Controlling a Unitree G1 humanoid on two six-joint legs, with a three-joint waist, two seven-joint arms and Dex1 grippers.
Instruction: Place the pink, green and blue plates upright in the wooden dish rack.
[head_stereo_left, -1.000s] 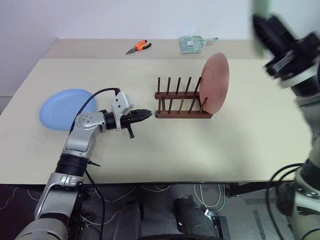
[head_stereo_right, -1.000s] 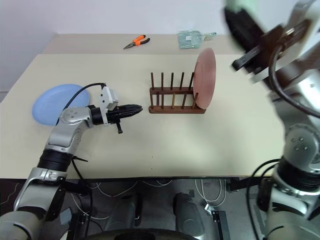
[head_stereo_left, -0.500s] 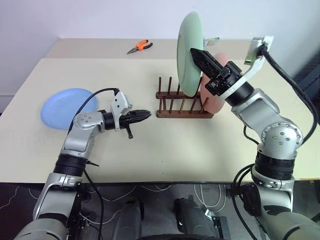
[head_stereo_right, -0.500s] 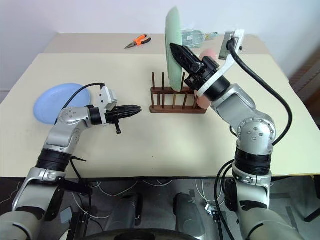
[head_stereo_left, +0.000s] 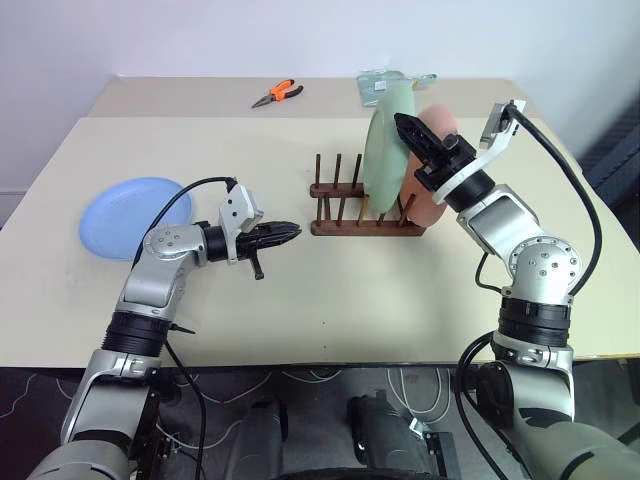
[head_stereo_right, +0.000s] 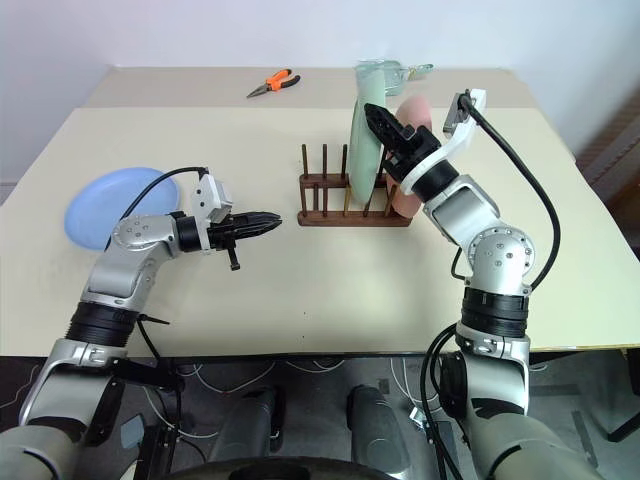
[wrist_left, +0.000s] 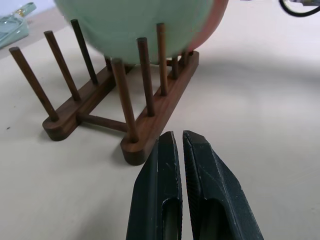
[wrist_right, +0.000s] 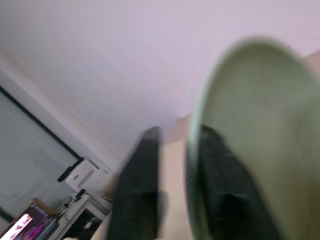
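Right gripper (head_stereo_left: 408, 128) parting astride round pale green plate (head_stereo_left: 385, 140) in dark wooden peg rack (head_stereo_left: 360, 205); may tip onto pink plate (head_stereo_left: 438, 165). Left gripper (head_stereo_left: 292, 231) pressed together, empty.

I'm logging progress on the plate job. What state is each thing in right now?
Pink plate: upright at the rack's end.
Green plate: upright in the wooden dish rack, beside the pink one, right end effector straddling its rim.
Blue plate: flat on the table, not yet racked.
Left end effector: shut, empty, short of the rack.
Orange pliers: lying at the table's far side.
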